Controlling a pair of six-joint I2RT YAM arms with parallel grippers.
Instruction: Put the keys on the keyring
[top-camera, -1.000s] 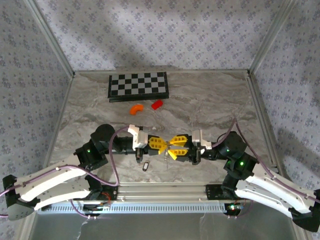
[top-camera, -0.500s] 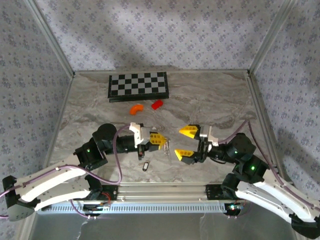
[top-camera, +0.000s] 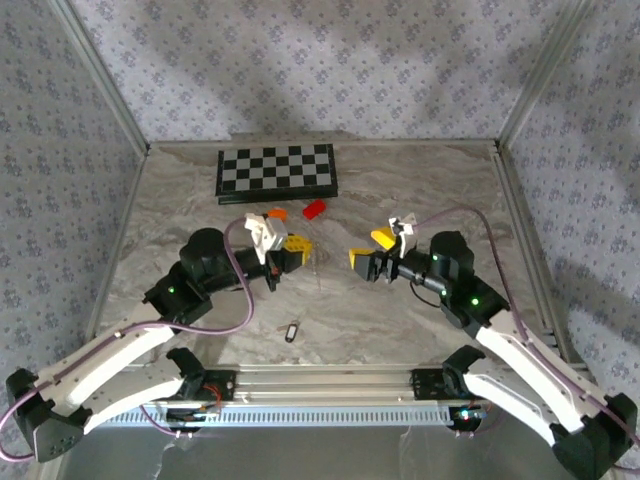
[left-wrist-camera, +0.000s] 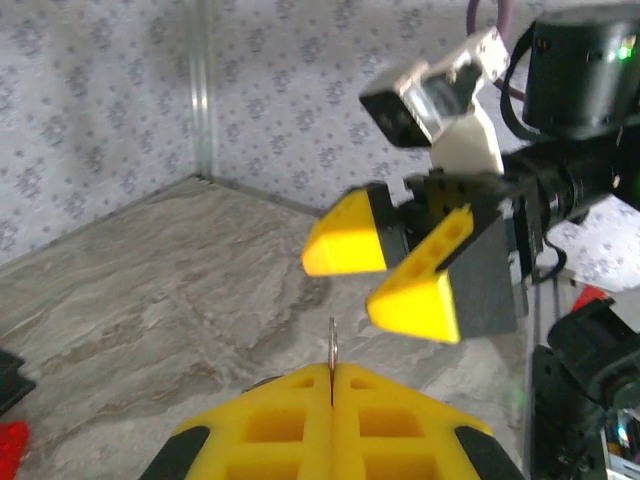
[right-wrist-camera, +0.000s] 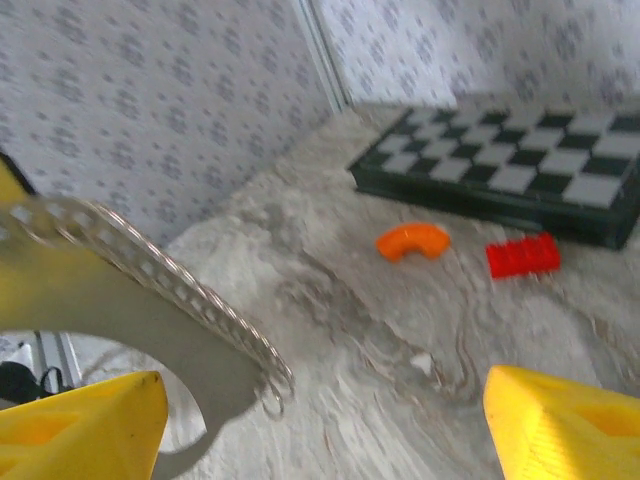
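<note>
The thin, silvery, beaded keyring (right-wrist-camera: 165, 272) is pinched by the left gripper (top-camera: 300, 245); the right gripper's (top-camera: 370, 250) fingers are held spread.

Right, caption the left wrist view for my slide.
Left gripper shut on the keyring, its thin edge upright, facing the open right gripper over the marbled table.

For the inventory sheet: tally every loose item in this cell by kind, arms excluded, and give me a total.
checkerboard: 1
red block: 1
orange curved piece: 1
key, lying on the table: 1
keyring, pinched in the left claw: 1
Total: 5
</note>
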